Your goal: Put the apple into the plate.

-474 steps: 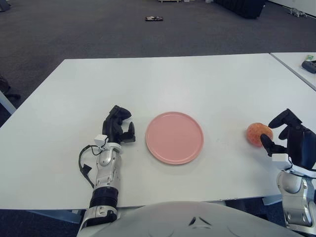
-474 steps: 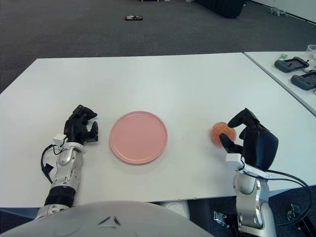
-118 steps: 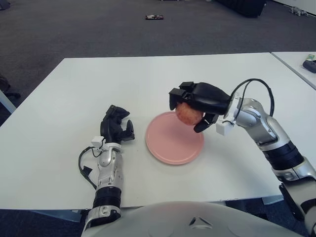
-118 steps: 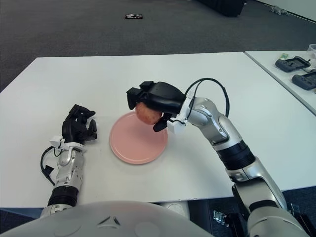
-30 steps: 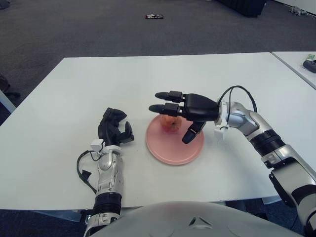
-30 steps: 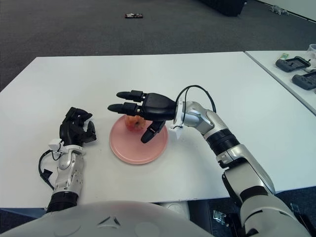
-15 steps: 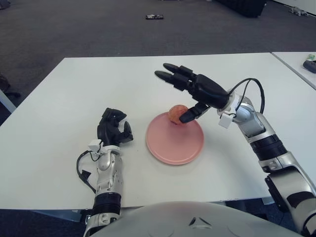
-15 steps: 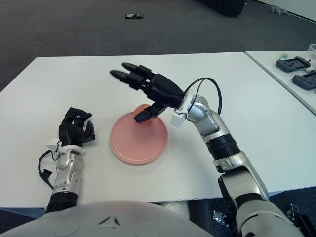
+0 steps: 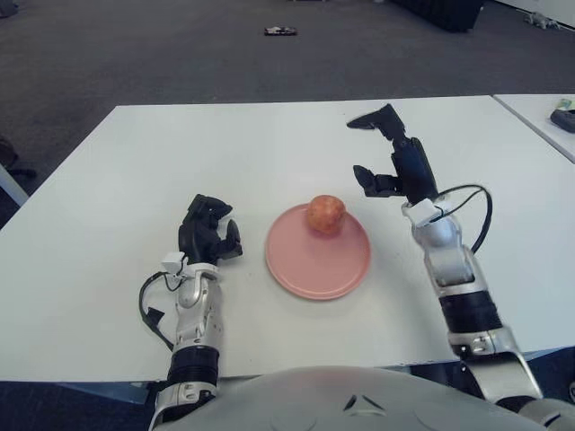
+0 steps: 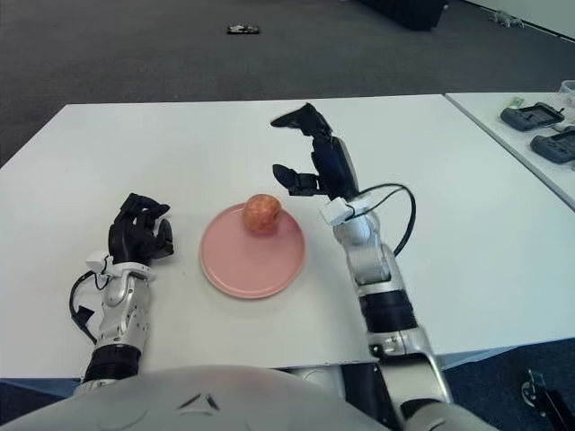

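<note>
Raised above the desk [image 9: 108, 180], my right hand [image 9: 395, 166] is empty, fingers spread wide and pointing up and left. The apple [image 9: 325, 214] lies at eight o'clock from it, apart from the fingers, sitting on the plate [image 9: 310, 265] at its twelve o'clock edge. Round, smooth and reddish, it could roll on the flat, glossy pink plate. My left hand [image 9: 207, 232] shows curled and empty, just left of the plate.
</note>
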Motion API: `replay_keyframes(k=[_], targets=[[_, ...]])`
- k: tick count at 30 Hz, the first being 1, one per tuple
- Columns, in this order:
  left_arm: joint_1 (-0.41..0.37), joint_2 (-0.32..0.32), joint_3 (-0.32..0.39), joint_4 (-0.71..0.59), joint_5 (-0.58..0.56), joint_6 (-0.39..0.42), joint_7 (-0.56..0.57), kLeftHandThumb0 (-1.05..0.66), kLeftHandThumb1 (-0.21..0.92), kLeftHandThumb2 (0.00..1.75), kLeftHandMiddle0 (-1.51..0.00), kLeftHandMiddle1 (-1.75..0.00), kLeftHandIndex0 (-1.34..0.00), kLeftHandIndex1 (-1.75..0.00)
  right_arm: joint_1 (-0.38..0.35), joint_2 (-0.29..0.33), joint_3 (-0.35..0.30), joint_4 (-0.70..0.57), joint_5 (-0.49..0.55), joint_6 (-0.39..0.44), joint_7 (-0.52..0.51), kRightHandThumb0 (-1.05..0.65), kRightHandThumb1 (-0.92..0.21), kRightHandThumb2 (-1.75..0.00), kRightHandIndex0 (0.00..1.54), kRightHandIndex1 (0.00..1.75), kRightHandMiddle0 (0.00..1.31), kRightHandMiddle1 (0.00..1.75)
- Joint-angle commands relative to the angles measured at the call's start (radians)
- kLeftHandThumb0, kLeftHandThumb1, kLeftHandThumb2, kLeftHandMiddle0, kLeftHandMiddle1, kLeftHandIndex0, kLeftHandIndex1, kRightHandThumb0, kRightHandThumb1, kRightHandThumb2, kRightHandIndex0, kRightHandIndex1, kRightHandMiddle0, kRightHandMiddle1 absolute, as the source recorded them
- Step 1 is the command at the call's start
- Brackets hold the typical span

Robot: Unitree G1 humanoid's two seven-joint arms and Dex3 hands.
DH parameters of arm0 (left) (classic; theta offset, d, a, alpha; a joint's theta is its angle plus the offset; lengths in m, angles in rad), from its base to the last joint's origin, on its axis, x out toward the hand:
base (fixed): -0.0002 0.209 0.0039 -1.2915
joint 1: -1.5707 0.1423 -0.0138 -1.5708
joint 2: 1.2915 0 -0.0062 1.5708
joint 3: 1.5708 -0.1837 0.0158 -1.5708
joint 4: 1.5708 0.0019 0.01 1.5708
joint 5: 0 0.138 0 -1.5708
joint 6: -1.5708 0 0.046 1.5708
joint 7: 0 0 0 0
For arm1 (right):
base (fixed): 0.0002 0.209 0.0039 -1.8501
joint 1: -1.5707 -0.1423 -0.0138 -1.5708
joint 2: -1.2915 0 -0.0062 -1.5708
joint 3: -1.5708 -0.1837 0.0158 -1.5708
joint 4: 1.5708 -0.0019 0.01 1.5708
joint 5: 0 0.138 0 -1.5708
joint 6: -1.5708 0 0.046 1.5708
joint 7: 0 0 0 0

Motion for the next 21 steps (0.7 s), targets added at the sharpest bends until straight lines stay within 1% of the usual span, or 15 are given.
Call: replay_keyframes(k=[1, 3, 6, 9, 14, 21], targets=[[0.022, 0.003, 0.008, 0.061, 0.002, 0.026, -0.013, -0.01, -0.08, 1.75, -0.93, -1.75, -0.71, -1.65, -0.012, 0.014, -0.033, 0.006, 0.022, 0.039, -0.025, -0.4, -0.61, -0.96, 0.6, 1.6, 0.38, 1.74], [0.019, 0.005, 0.01, 0.067, -0.001, 0.024, -0.017, -0.01, -0.08, 1.75, -0.94, -1.75, -0.71, -1.65, -0.017, 0.008, -0.048, 0.042, 0.033, 0.028, -0.032, -0.4, -0.6, -0.98, 0.7, 1.69, 0.39, 1.74], [0.014, 0.006, 0.012, 0.078, -0.001, 0.016, -0.025, -0.01, -0.08, 1.75, -0.94, -1.75, -0.71, -1.65, -0.016, 0.012, -0.065, 0.091, 0.043, 0.011, -0.055, -0.4, -0.59, -0.98, 0.81, 1.73, 0.4, 1.75], [0.011, 0.008, 0.009, 0.088, 0.007, 0.001, -0.032, -0.01, -0.08, 1.75, -0.94, -1.75, -0.71, -1.65, 0.0, 0.018, -0.074, 0.145, 0.035, -0.004, -0.087, -0.4, -0.59, -0.99, 0.88, 1.74, 0.4, 1.75], [0.006, 0.013, 0.008, 0.102, 0.018, -0.009, -0.032, -0.01, -0.08, 1.75, -0.94, -1.75, -0.71, -1.65, 0.022, 0.008, -0.069, 0.218, 0.01, -0.023, -0.126, -0.4, -0.58, -0.99, 0.93, 1.75, 0.41, 1.75], [0.003, 0.017, 0.007, 0.109, 0.03, -0.011, -0.026, -0.01, -0.08, 1.75, -0.93, -1.75, -0.71, -1.65, 0.04, -0.007, -0.064, 0.269, -0.005, 0.004, -0.133, -0.41, -0.58, -1.0, 0.93, 1.75, 0.41, 1.75]])
